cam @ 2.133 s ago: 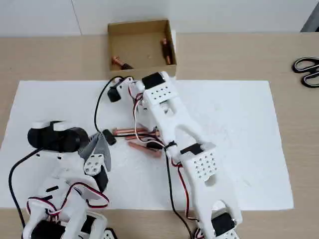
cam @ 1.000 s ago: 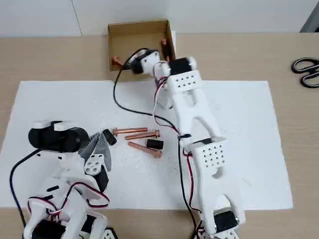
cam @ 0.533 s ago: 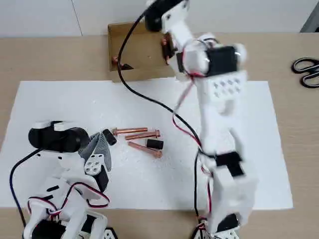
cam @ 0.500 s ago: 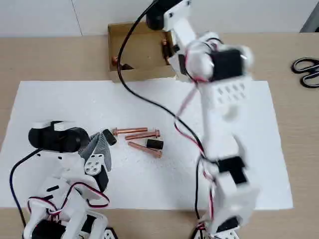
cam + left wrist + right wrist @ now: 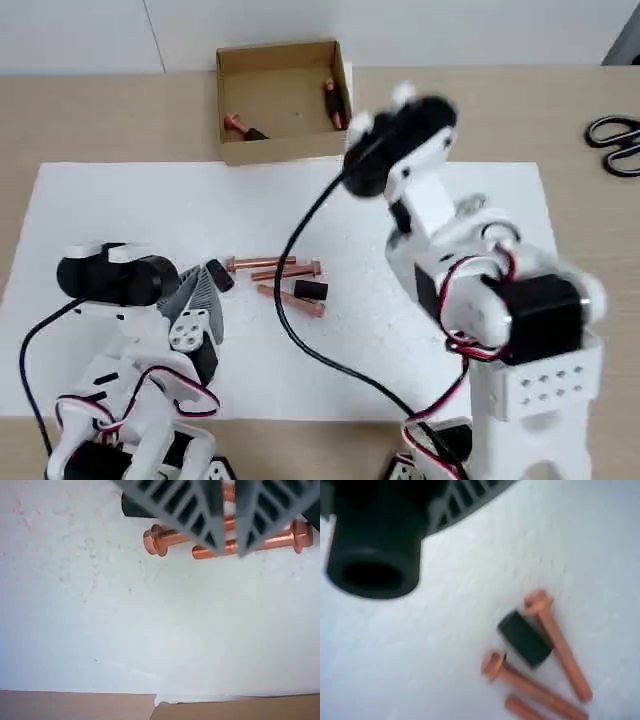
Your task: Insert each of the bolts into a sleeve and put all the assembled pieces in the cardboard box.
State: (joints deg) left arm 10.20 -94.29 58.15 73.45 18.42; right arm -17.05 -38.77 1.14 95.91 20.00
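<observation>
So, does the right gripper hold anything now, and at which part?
Yes: the right gripper holds a black sleeve, apparently by the end away from its open mouth, which is free. The exact contact is hidden.

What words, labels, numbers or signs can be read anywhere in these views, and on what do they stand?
None: no text can be read in any view.
The cardboard box, the white sheet, the bolts, the loose sleeve, the held sleeve and the scissors show plain surfaces with no legible print.
</observation>
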